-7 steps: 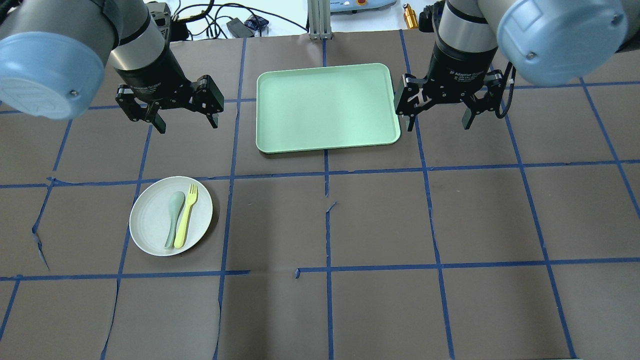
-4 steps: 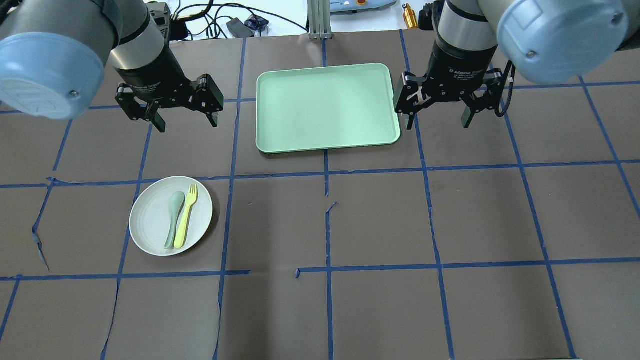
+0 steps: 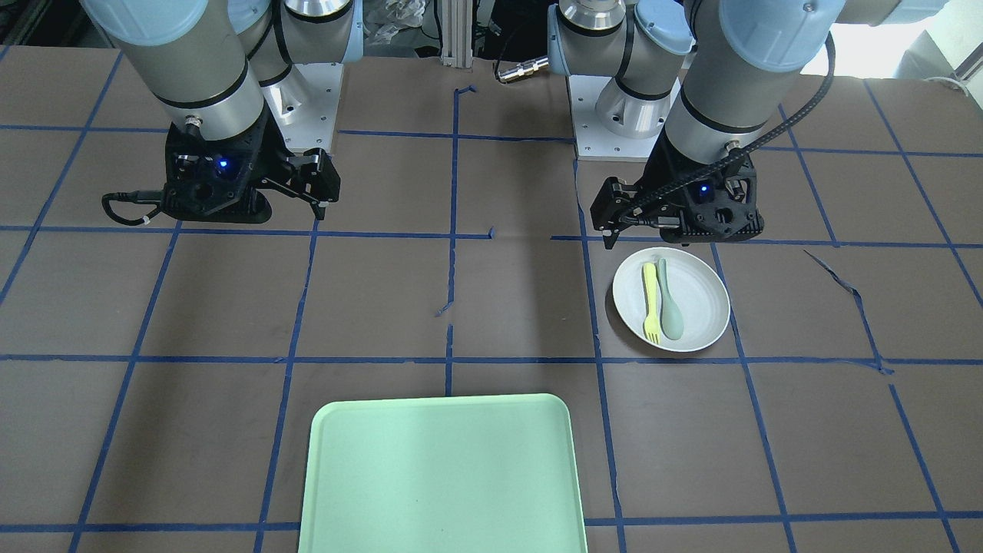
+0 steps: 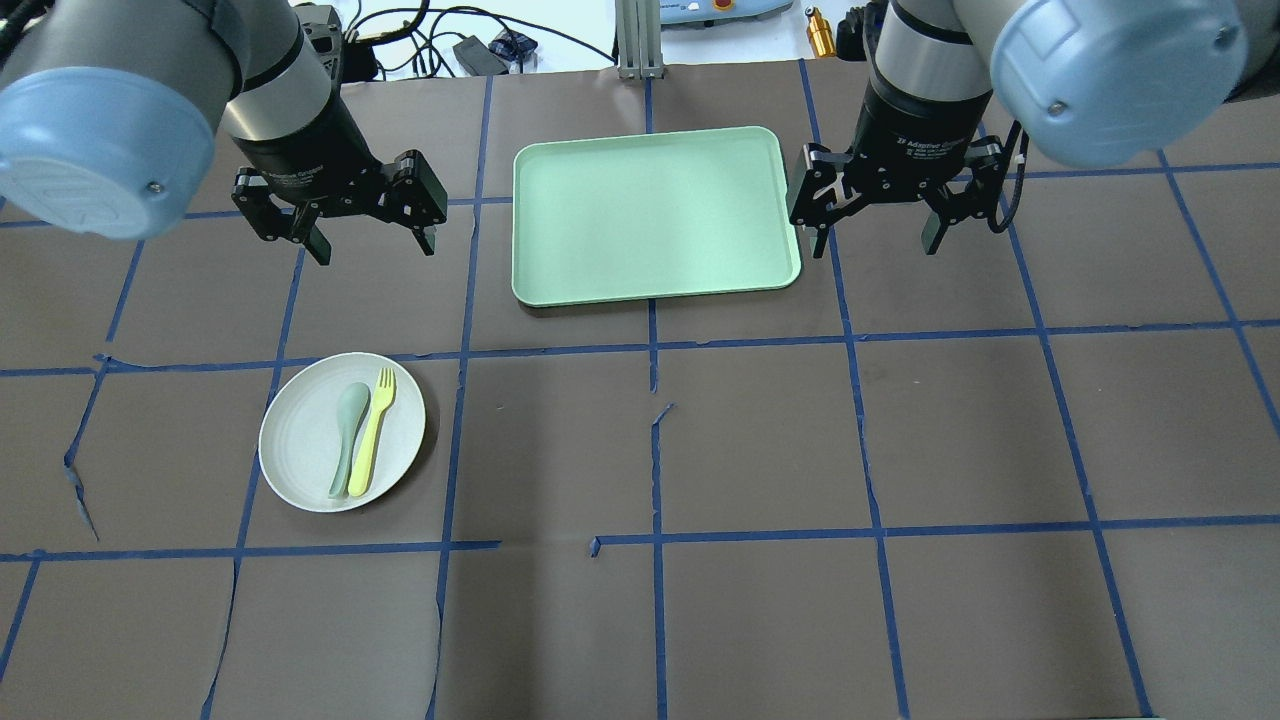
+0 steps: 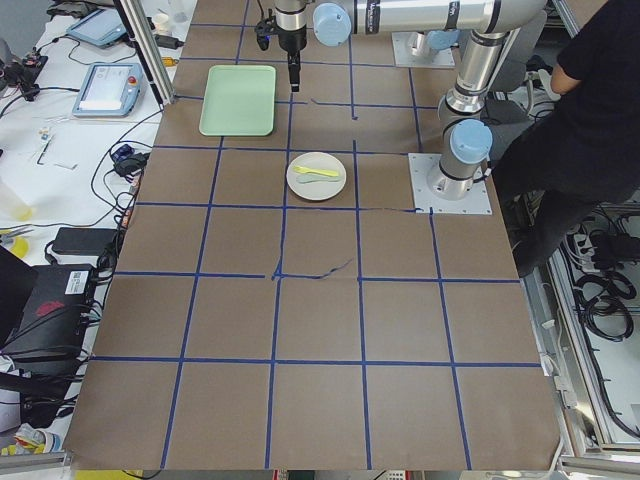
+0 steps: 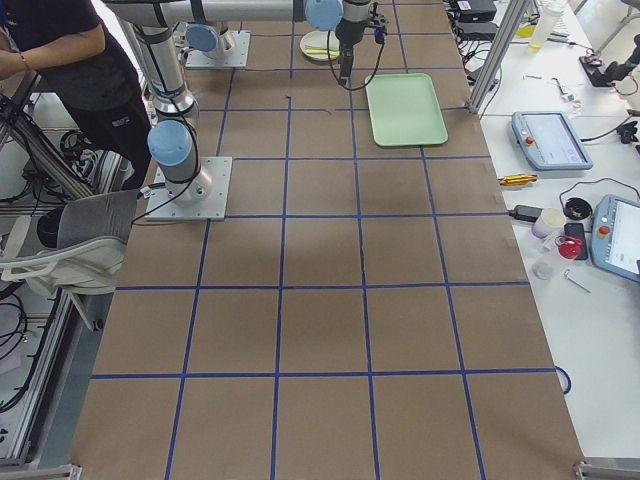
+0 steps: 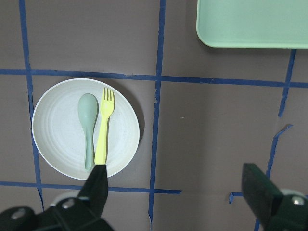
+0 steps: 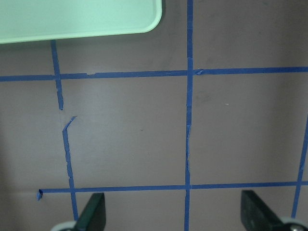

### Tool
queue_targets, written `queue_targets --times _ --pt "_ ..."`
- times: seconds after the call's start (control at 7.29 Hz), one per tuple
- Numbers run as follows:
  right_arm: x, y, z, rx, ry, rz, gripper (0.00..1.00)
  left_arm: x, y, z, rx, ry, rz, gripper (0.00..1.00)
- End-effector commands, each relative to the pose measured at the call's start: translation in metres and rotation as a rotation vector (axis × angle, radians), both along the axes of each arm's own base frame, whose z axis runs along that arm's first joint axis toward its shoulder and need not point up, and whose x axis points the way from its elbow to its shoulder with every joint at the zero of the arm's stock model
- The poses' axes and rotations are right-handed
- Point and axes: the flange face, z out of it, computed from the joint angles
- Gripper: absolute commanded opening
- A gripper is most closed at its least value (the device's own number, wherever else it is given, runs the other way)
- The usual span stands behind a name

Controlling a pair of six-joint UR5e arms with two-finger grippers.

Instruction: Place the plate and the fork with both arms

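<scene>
Fork (image 4: 373, 430) lies untouched beside the spoon (image 4: 348, 428) on the plate (image 4: 300, 445), so our left gripper (image 4: 375, 250) and right gripper (image 4: 877, 248) hang spread and empty, flanking the tray (image 4: 650, 215).

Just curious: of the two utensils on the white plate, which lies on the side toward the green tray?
The pale-yellow fork, the one with tines; the grey-green spoon beside it lies on the side away from the tray.

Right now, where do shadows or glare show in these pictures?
Left wrist view: the round white plate casts a dark crescent shadow on its right side. Front-facing view: overexposed white patch in the top right corner. Overhead view: even light, sharp.
</scene>
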Motion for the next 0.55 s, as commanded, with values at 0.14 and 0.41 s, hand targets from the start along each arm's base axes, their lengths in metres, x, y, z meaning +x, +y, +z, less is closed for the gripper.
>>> queue_targets --times 0.14,0.41 --pt "-0.0003 0.0 0.001 -0.003 0.003 -0.003 1.0 0.0 -0.0025 -0.0039 0.007 -0.001 0.0 1.0" --pt "-0.0002 -0.0005 -0.0003 -0.003 0.003 -0.003 1.0 -0.0001 -0.0042 -0.0071 0.013 -0.001 -0.002 1.0"
